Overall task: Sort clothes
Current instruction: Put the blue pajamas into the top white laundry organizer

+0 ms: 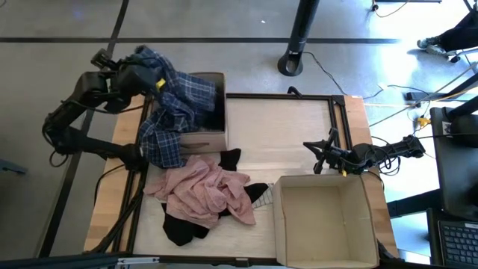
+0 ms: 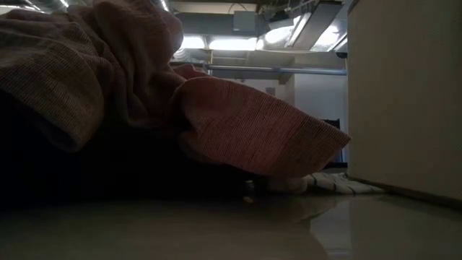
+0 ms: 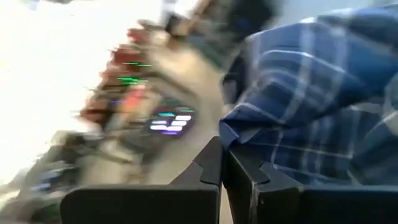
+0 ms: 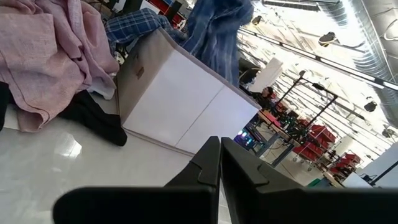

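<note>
Plaid blue-white fabric was seen draped over the far-left cardboard box [image 1: 203, 112], one end of the plaid shirt [image 1: 170, 104] spilling down the box's left side onto the table [image 1: 299, 142] edge. The left gripper [image 1: 153, 81] was held above the box's far left corner, its jaws pressed together on a fold of the shirt, as the left wrist view showed [image 3: 221, 163]. A pale pink garment [image 1: 205, 188] was heaped near the table's middle front, lying over black pieces [image 1: 183, 228] that stuck out beneath it. Something striped [image 1: 260, 196], a pale cloth with thin dark lines, was glimpsed between the pink heap and the open cardboard box at the front right [image 1: 328, 217]. The right gripper [image 1: 312, 152] was parked just beyond that box, jaws closed on nothing [image 4: 219, 163], well apart from the clothes.
</note>
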`<action>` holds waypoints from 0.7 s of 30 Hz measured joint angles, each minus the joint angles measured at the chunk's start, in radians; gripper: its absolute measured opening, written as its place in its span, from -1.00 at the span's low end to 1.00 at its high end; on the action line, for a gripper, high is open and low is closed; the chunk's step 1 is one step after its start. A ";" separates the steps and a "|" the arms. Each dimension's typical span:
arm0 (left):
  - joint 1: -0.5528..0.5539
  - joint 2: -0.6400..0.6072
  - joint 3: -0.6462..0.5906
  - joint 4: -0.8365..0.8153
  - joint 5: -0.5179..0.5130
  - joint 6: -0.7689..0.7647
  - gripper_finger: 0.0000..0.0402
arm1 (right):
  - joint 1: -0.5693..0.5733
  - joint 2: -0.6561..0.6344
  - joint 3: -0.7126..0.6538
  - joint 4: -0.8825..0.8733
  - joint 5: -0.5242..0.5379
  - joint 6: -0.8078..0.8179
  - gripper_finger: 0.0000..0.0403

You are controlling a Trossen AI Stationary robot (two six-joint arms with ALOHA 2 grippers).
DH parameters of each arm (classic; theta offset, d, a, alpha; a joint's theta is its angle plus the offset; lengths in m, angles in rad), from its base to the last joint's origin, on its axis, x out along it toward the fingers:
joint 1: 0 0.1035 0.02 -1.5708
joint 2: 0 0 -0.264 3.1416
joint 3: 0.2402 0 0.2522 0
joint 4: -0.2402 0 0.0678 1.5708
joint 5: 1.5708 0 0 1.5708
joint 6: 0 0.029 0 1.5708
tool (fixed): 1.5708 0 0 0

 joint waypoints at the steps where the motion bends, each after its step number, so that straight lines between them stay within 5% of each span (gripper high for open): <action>1: 0.003 0.000 -0.001 0.002 0.114 -0.010 -1.00 | 0.000 0.000 0.000 0.000 0.000 0.000 -0.92; 5: 0.007 0.002 -0.079 0.090 0.572 -0.014 -1.00 | 0.000 0.000 0.000 0.000 0.020 0.000 -0.92; 8: 0.006 0.008 -0.189 0.175 0.743 0.025 -1.00 | 0.000 0.000 0.000 0.000 0.035 0.000 -0.92; 21: 0.075 0.139 -0.596 0.465 0.797 0.096 -0.98 | 0.000 0.000 0.000 0.000 0.038 0.000 -0.92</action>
